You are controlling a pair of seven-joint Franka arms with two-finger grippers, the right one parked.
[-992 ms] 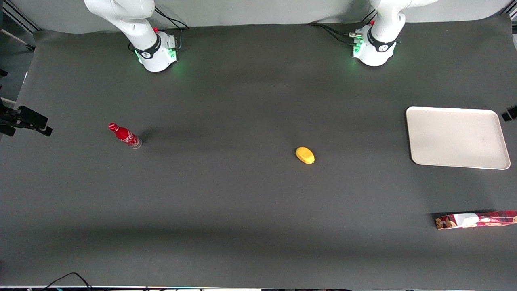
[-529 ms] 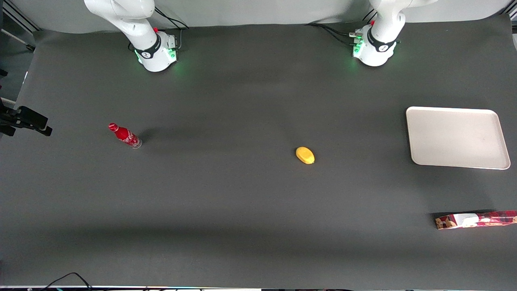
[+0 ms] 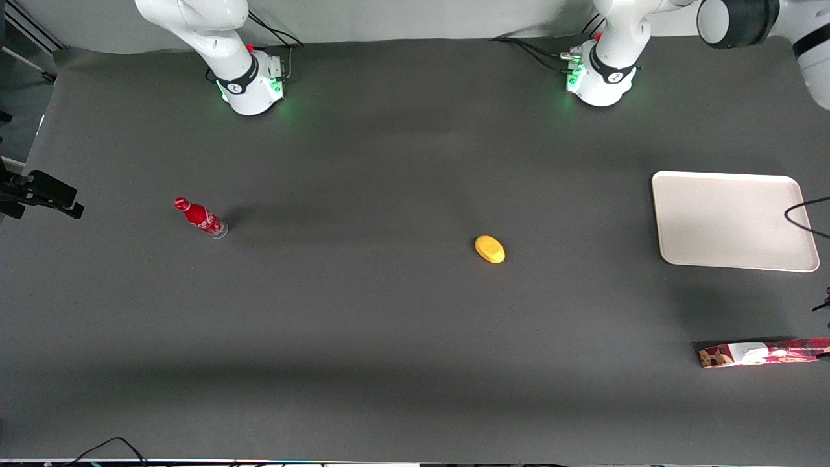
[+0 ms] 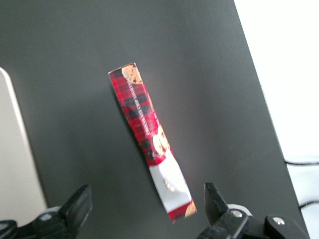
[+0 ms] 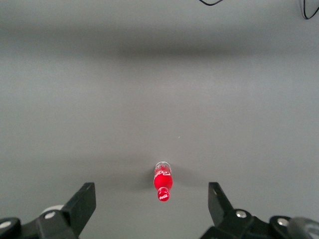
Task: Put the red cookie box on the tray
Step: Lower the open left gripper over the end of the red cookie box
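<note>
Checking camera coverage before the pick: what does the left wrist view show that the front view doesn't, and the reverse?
Left wrist only: the gripper, jaws open, hovering above the red cookie box, holding nothing; also the box's plaid top face.

Front only: the red bottle toward the parked arm's end, the yellow lemon-like object mid-table, both arm bases, and the whole tray.

Both: the box lying on the dark table, off the tray and nearer the front camera than it; the wrist view catches only the tray's edge.
</note>
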